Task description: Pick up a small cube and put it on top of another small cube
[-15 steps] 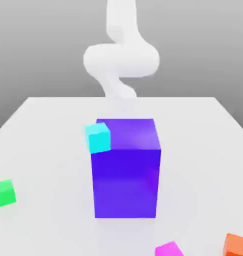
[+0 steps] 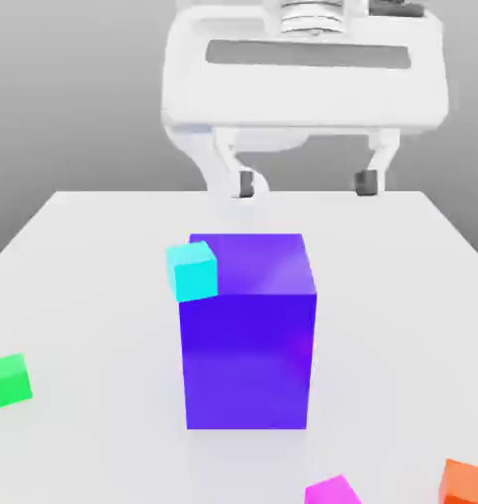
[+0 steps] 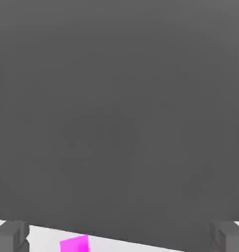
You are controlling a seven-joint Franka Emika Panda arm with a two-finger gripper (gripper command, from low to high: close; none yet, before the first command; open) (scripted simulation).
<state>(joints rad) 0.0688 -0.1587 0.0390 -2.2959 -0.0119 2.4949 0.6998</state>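
White two-finger gripper [image 2: 305,182] hangs above the white table [image 2: 86,276], fingers spread wide, holding and touching nothing; small magenta-pink cube [image 2: 332,490] lies well apart.

At the centre of the white counter [image 2: 95,256] you have a tall blue-purple block [image 2: 249,335], standing upright with its top face showing. A small cyan cube [image 2: 193,270] sits at the block's 11 o'clock, overlapping its upper corner in the exterior view; you cannot tell whether it touches the block or lies behind it. At the block's 4 o'clock, well apart and cut off by the frame's edge, you see a small orange cube [image 2: 469,482] on the counter. Behind everything you have a plain grey backdrop [image 2: 66,89].
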